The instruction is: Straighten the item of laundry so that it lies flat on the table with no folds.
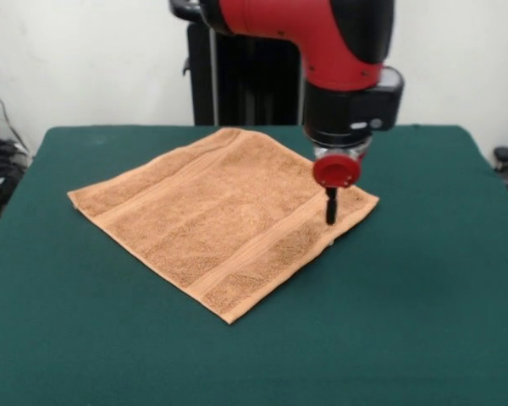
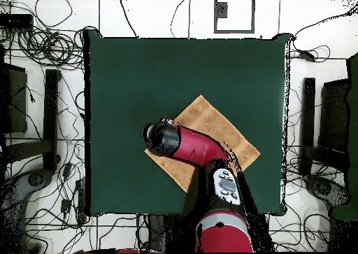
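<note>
At the middle of the dark green felt table (image 1: 85,338), the small orange-tan terry towel (image 1: 212,220) lies spread, seemingly flat. The black-tipped gripper (image 1: 330,207) hovers near one corner, not pinning it; its grip I can't tell.

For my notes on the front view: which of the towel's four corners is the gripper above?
The gripper is at the towel's right-hand corner, the one pointing toward the picture's right edge. The left, far and near corners lie uncovered on the table.
</note>
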{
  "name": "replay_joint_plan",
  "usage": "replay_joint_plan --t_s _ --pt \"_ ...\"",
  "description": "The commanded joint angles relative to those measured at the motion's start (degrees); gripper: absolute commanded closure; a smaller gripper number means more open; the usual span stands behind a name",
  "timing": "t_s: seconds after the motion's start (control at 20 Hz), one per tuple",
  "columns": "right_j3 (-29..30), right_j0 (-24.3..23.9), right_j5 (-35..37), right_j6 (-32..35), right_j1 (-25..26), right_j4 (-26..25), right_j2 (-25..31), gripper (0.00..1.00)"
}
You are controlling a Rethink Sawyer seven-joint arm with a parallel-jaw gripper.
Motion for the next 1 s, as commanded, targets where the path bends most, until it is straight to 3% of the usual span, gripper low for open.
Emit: replay_joint_plan --t_s 0.05,0.55,1.0 --pt "6.02 -2.10 0.71 -2.72 1.91 -1.27 7.07 0.00" --pt "6.19 -2.01 -1.77 -1.67 3.36 -1.72 7.34 0.00" --pt "3.14 -1.44 1.36 -2.42 4.51 -2.14 6.13 0.00"
